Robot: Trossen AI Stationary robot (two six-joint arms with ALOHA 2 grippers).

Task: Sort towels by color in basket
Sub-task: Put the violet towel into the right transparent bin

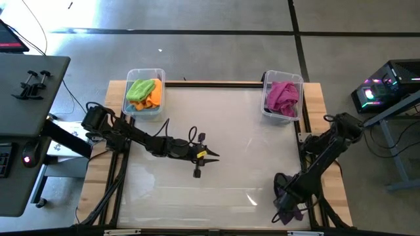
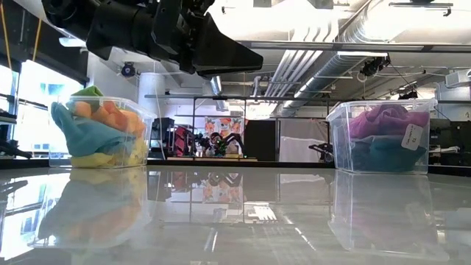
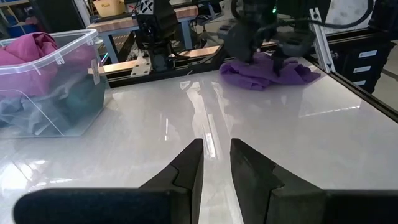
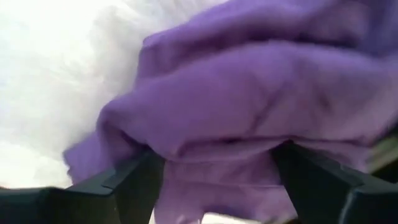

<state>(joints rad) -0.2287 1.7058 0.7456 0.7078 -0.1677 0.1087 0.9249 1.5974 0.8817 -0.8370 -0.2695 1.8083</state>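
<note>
A purple towel (image 1: 292, 211) lies bunched at the table's near right corner; it also shows in the left wrist view (image 3: 264, 71). My right gripper (image 1: 287, 204) stands down on it, open around the purple towel (image 4: 249, 106). My left gripper (image 3: 216, 163) hovers over the table's middle (image 1: 205, 157), slightly open and empty. The far-left basket (image 1: 143, 92) holds lime green, orange, light blue and yellow towels (image 2: 103, 132). The far-right basket (image 1: 283, 97) holds magenta and dark teal towels (image 2: 383, 136). My right gripper has a bunched, folded part of the purple towel (image 4: 211, 155) between its two open fingers (image 4: 134, 180), in several layers. It comes from above, pointing down. The cloth bulges over the fingertips. The rest of the towel lies on the table around the gripper (image 3: 298, 71).
The glossy white tabletop (image 1: 230, 124) lies between the two clear baskets. Wooden edge strips and a dark frame (image 1: 315, 131) run along the table's sides. A desk with equipment (image 1: 26, 85) stands beyond the left side, and a lit computer (image 1: 377, 92) beyond the right.
</note>
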